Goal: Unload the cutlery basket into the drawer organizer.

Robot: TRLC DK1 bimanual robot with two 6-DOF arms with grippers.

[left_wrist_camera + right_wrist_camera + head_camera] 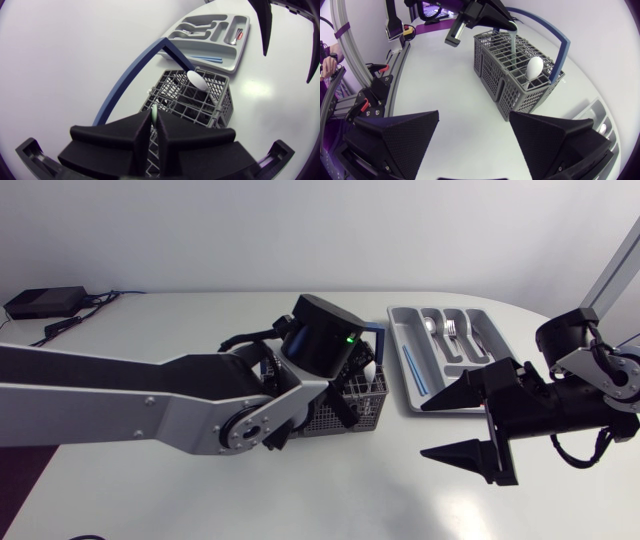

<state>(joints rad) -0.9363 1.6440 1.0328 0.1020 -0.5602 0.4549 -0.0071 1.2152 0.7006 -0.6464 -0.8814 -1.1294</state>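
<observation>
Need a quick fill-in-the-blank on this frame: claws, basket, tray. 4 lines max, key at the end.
1. The left claw is ____ on a pale handle sticking up out of the basket.
2. The right claw hangs ____ and holds nothing.
3. The basket's arched carry handle is ____ in colour.
4. The white spoon stands in the ____, not in the tray.

Missing words: shut; open; blue; basket.
</observation>
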